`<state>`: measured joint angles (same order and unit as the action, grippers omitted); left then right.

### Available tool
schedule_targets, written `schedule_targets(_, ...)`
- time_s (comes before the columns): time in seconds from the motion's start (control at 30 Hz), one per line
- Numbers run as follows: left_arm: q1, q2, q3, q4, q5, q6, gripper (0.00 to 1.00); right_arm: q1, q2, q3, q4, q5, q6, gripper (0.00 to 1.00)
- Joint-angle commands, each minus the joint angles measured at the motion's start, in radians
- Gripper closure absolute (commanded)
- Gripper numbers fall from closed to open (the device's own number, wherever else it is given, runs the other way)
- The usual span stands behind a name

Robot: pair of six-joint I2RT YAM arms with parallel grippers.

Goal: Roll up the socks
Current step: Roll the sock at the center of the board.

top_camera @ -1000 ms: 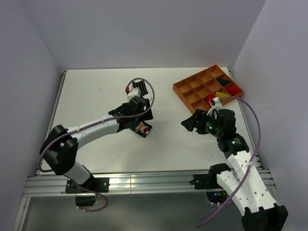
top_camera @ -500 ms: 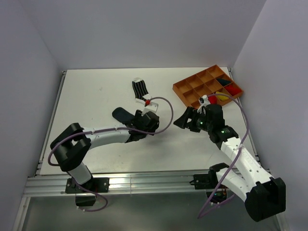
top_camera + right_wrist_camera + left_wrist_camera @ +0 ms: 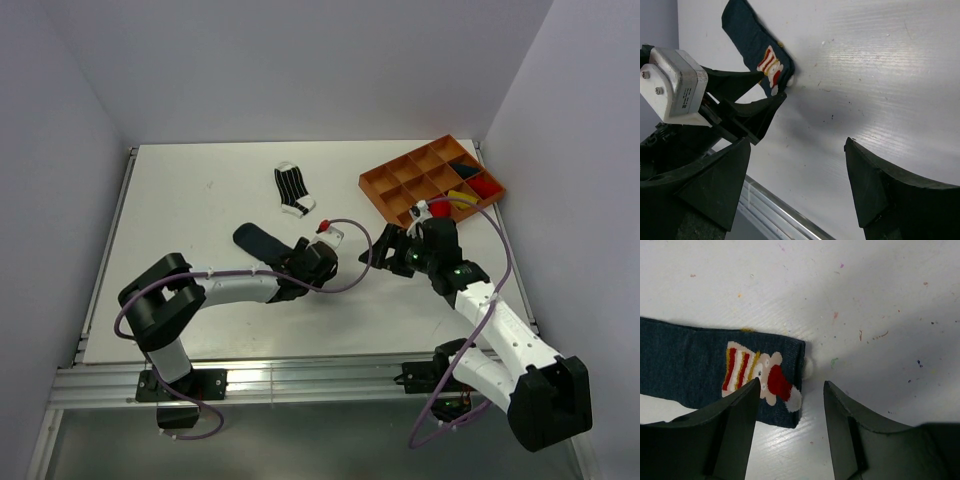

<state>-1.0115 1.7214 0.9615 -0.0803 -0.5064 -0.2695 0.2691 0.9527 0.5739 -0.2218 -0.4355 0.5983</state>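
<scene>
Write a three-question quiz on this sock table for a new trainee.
1. True or false: the striped sock lies inside the orange tray.
2. Which part of the navy sock sits at the fingertips of the left gripper? A) the straight-cut end with the red-and-white figure; B) a plain rounded end; C) its middle.
3. What is the right gripper holding?

Key: 1 false, it lies flat on the table, apart from the tray. 2 A. 3 nothing; its jaws stand wide open above the bare table.
</scene>
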Motion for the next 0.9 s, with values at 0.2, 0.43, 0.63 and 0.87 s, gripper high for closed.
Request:
schedule_targets(0.2,-0.009,0.001,-0.04,-0.016,0.036,-0.002,0.43,0.009,0.023,-0.016,0.07,-0.025,0.012,0.17)
schedule_targets(0.43,-0.009,0.061,-0.024,-0.038,0.025,0.001,0.49,0.01,0.021,-0.025,0.084,-0.032,0.021,0.17)
schedule_targets(0.63,-0.009,0.081,-0.014,-0.07,0.017,-0.007,0.62,0.015,0.018,-0.023,0.081,-0.013,0.021,0.18)
schedule_targets(0.87,-0.009,0.096,0.016,-0.085,0.055,-0.033,0.81,0.062,0.046,-0.009,0.099,0.059,0.037,0.18)
